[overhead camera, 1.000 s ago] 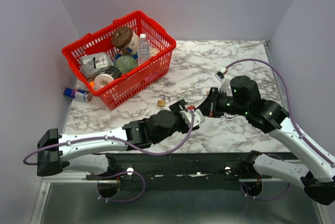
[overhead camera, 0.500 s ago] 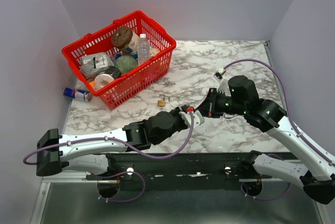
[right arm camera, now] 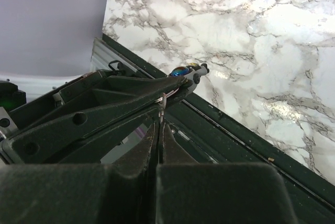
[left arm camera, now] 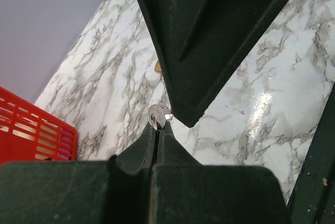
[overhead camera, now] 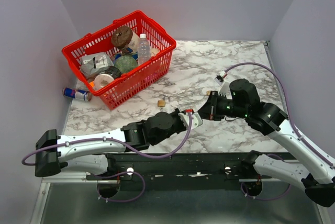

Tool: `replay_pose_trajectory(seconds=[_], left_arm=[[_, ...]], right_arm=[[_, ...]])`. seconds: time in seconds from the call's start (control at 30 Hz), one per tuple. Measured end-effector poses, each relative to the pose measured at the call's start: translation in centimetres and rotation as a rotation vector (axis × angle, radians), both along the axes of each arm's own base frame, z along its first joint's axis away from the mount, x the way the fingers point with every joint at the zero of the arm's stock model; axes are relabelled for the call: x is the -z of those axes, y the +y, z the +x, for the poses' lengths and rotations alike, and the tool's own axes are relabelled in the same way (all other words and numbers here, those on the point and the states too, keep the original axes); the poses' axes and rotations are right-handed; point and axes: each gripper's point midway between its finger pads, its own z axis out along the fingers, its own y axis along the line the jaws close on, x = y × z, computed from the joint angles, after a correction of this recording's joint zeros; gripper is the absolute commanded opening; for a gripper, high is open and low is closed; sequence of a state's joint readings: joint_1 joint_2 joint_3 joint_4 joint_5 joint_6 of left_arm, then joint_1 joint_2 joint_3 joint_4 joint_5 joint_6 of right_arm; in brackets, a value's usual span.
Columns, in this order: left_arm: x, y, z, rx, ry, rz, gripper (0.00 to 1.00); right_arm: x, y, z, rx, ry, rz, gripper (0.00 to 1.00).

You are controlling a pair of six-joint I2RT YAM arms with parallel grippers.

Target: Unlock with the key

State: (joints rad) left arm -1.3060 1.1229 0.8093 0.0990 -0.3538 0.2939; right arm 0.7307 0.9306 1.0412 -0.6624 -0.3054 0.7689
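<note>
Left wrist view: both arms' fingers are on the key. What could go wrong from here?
The left fingers hold the key only at their tips, so it could twist or drop when the right fingers release. The padlock lies unheld on the table, so it may slide when the key is pushed in.

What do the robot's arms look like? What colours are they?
The left arm and right arm have white tube-like links with chunky black joints. A purple cable loops along each. Small green lights glow on the right one. The fingers are black and wedge-shaped.
</note>
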Motion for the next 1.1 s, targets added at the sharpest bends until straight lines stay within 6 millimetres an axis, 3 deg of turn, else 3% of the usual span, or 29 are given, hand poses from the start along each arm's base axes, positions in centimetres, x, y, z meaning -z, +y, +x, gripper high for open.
replay_pose_trajectory(seconds=[0.17,0.3,0.5,0.7,0.9,1.1], left_arm=[[0.4,-0.3,-0.5,0.015,0.042,-0.014,0.0],[1.7,-0.7,-1.0,0.031,0.107,-0.004,0.0],[2.5,-1.2,-0.3,0.043,0.272,-0.042,0.0],[1.0,-1.0,0.9,0.096,0.463,-0.175,0.0],[-2.1,-1.1,-0.2,0.313,0.648,-0.337,0.0],[-3.9,-1.2,-1.9,0.477,0.759,-0.416,0.0]], right_arm=[[-0.4,-0.1,0.1,0.003,-0.022,0.021,0.26],[-1.1,0.2,0.5,0.007,-0.052,0.051,0.44],[-2.6,0.1,0.7,0.019,-0.112,0.096,0.63],[-4.2,-1.5,0.9,0.067,-0.229,0.12,0.65],[-2.2,-2.6,0.8,0.096,-0.292,0.126,0.65],[-1.2,-2.2,0.9,0.118,-0.318,0.226,0.64]])
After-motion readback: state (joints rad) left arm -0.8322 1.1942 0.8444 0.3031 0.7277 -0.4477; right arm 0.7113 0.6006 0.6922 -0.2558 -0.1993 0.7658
